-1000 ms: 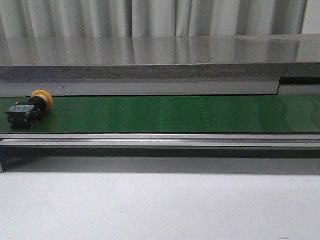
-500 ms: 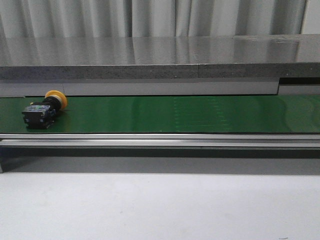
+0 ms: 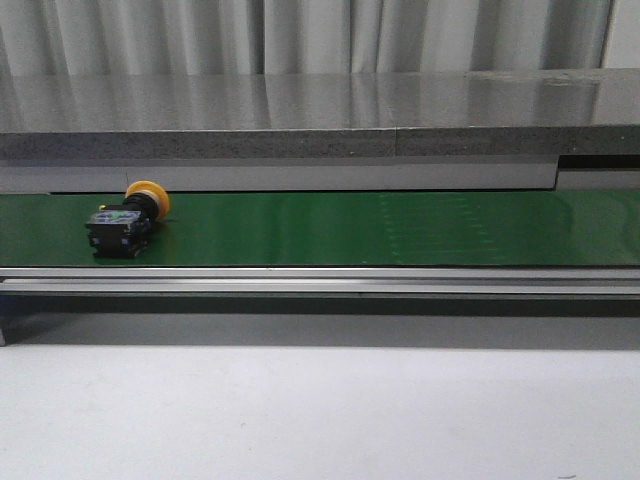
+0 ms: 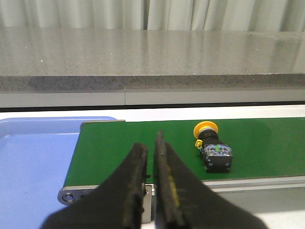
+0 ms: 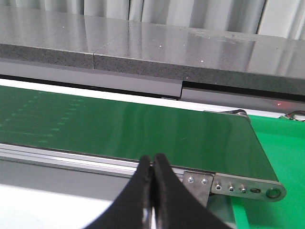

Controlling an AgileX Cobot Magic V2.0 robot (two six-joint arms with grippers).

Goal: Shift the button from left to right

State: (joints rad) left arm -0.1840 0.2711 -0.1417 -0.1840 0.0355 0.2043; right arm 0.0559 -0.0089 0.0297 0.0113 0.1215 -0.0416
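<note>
Front view first: the button (image 3: 128, 216) is lying on its side on the green conveyor belt (image 3: 400, 228), toward the belt's left end, its yellow-orange cap tipped up and to the right and its black body resting flat on the green. A grey stone-like counter (image 3: 320, 118) is running along behind the belt, a metal rail (image 3: 320, 280) is edging the belt's near side, and a pale tabletop (image 3: 320, 410) is filling the foreground. Neither arm is showing in this view.

Left wrist view next: the left gripper (image 4: 149, 164) is sitting low at the near edge of the belt (image 4: 267, 143), its two dark fingers (image 4: 133, 191) drawn almost together with only a thin slit between them, and they are gripping nothing. The button (image 4: 212, 150) is lying beyond the fingertips and off to one side, well apart from them, cap pointing away from the gripper and coloured marks showing on the body. A blue tray (image 4: 33, 157) is sitting just past the belt's end roller, on the other side of the fingers from the button.

Right wrist view last: the right gripper (image 5: 152, 167) is pressed fully together, fingers (image 5: 164, 195) touching, holding nothing. It is hovering at the near rail beside the belt's right end (image 5: 143, 133), with a green surface (image 5: 276, 152) lying beyond that end. No button is appearing near this gripper.
</note>
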